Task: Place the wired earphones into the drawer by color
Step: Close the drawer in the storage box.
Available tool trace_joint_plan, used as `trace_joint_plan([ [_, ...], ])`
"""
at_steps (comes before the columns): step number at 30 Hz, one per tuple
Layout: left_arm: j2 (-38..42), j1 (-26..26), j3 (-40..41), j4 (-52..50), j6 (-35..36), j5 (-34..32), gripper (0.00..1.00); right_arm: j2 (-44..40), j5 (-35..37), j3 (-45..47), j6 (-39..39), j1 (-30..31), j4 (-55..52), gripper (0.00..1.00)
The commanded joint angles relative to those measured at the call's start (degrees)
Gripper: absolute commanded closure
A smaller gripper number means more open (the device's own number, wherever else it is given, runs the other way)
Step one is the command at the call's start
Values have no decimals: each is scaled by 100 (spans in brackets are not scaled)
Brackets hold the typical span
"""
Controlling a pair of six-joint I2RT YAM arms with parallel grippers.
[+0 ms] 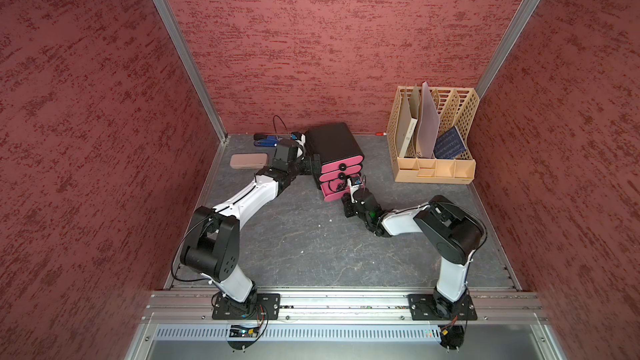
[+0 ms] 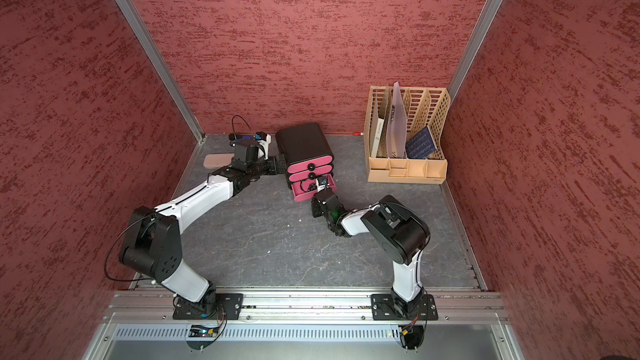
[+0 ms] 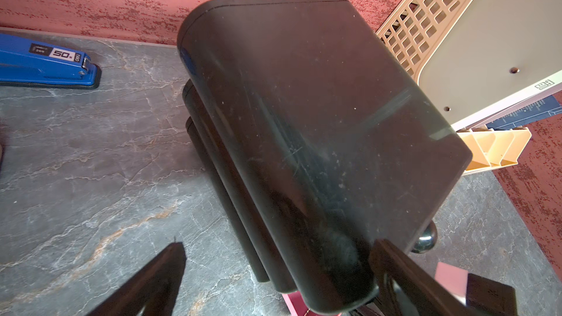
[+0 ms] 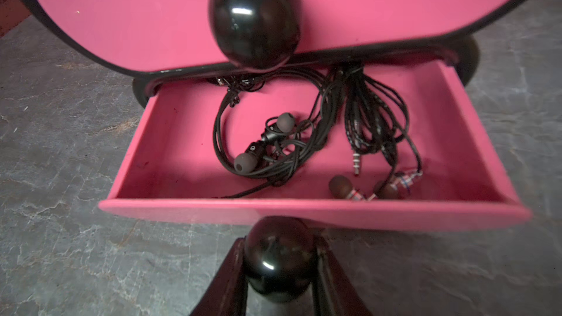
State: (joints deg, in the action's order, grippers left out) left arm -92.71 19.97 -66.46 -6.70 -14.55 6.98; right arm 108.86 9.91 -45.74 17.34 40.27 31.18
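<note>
The drawer (image 1: 334,148) is a black cabinet with three pink fronts, standing at the back middle in both top views. Its bottom tray (image 4: 170,153) is pulled out. Two coils of black wired earphones (image 4: 267,144) (image 4: 374,129) lie inside it, and they show as dark cable in a top view (image 2: 308,187). My right gripper (image 4: 279,264) is shut on the bottom tray's round black knob (image 4: 278,256), in front of the cabinet (image 1: 346,199). My left gripper (image 3: 279,246) stands open at the cabinet's left front corner (image 1: 313,164), one finger (image 3: 152,281) beside the black shell (image 3: 304,110).
A blue stapler (image 3: 45,62) (image 1: 265,140) and a taupe flat case (image 1: 249,161) lie left of the cabinet by the back wall. A beige lattice file rack (image 1: 433,133) with papers stands at the back right. Red walls close in three sides.
</note>
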Motion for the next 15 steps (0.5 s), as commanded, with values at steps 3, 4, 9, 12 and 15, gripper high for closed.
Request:
trace_joint_plan([
  [3, -90, 86, -69, -309, 136, -24, 0, 151, 227, -414, -23, -3, 1174, 66],
  [4, -93, 82, -69, -311, 140, -26, 0, 195, 268, -434, -6, -2, 1209, 65],
  [9, -92, 103, -69, -307, 136, -24, 0, 353, 434, -528, 97, -6, 1479, 65],
  [12, -82, 113, -69, -305, 136, -22, 0, 454, 498, -579, 163, -13, 1619, 64],
  [15, -81, 122, -60, -301, 129, -24, 0, 537, 477, -693, 312, -19, 1541, 63],
])
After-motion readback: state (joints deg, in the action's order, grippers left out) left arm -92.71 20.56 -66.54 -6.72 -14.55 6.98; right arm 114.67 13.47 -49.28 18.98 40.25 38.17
